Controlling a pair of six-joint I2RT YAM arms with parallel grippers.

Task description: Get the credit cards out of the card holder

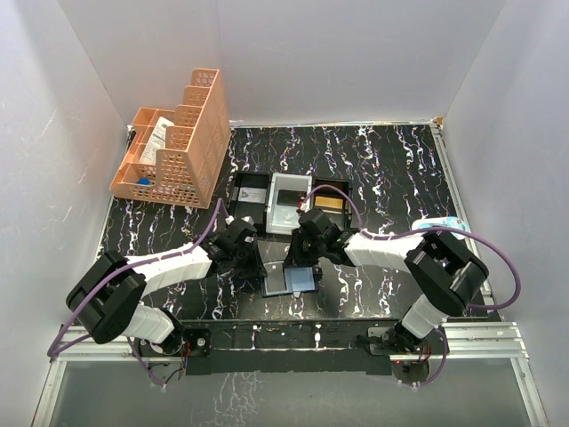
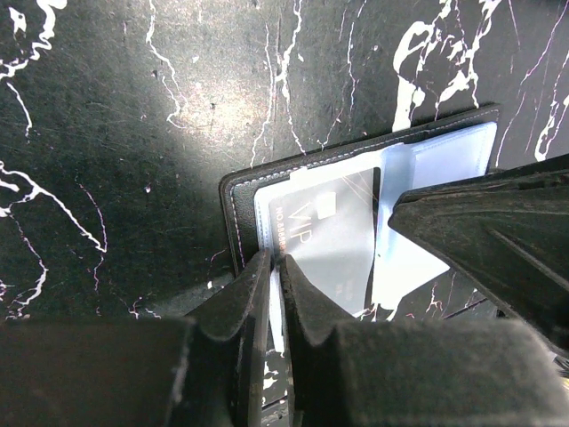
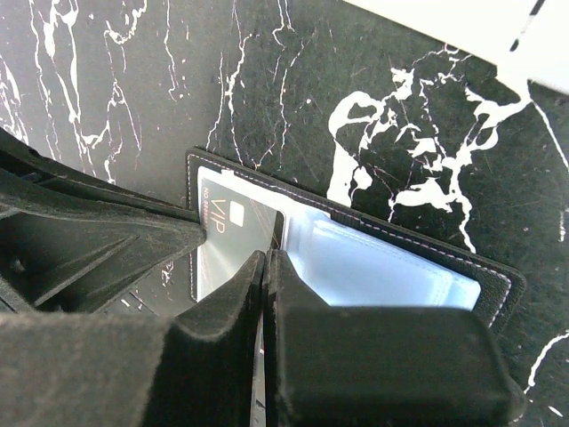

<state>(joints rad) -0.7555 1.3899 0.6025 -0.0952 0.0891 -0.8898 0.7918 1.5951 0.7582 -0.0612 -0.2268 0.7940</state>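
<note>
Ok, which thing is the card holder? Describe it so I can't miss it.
On the black marbled table, find the black-and-white tray near the middle, then look just below it in the overhead view. The card holder lies open flat there. It is thin and dark-edged, with clear sleeves and a VIP card showing, unlike the boxy tray.

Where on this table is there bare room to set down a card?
Bare table right of the tray, and between the orange basket and the left arm. Crowded: around the card holder, where left gripper and right gripper meet.
</note>
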